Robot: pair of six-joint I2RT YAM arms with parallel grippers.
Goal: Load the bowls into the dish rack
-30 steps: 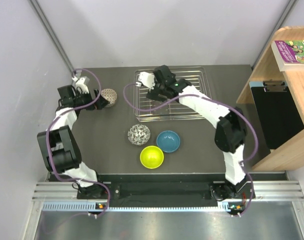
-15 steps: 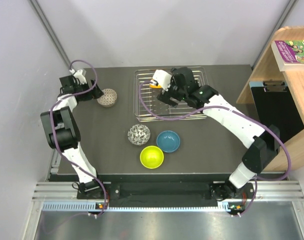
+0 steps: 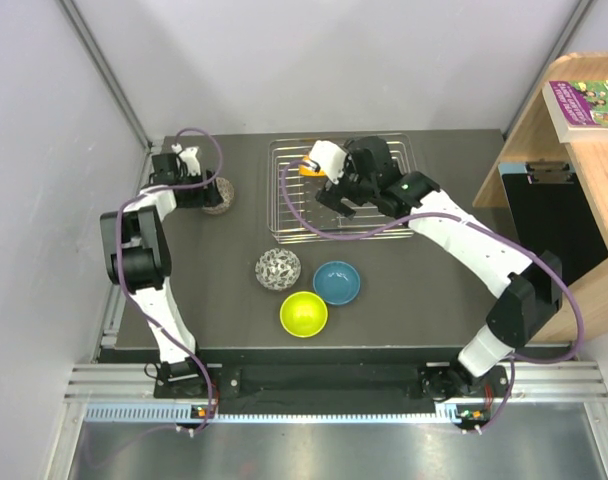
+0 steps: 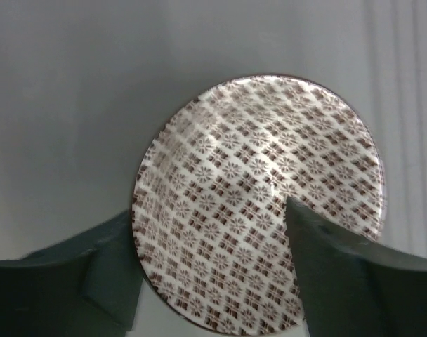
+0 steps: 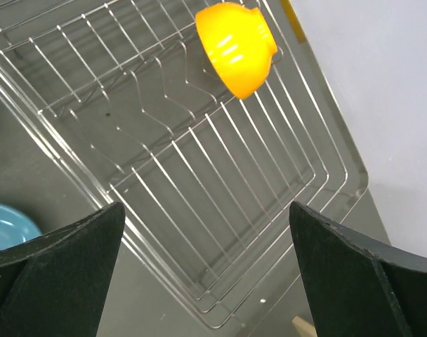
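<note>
Five bowls showing | dark surface [image 3: 404, 310] lying between pale walls, wooden shelf [image 3: 594, 170] standing right | green bowl [image 3: 303, 314], blue bowl [image 3: 336, 283], mosaic bowl [image 3: 278, 268] sitting mid-surface | orange bowl [image 5: 236, 46] lying tilted in rack [image 5: 220, 232] corner | left pincer [image 4: 206, 207] gaping, straddling brown-patterned bowl [image 4: 259, 175] rim, far left | right pincer [image 5: 206, 210] hanging open, empty, over rack, arm arching across.

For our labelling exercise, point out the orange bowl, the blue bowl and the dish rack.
orange bowl [image 5: 236, 48], right wrist view, on its glossy outer wall.
blue bowl [image 3: 336, 283], top external view, middle of its inside.
dish rack [image 5: 199, 182], right wrist view, bare floor wires.
</note>
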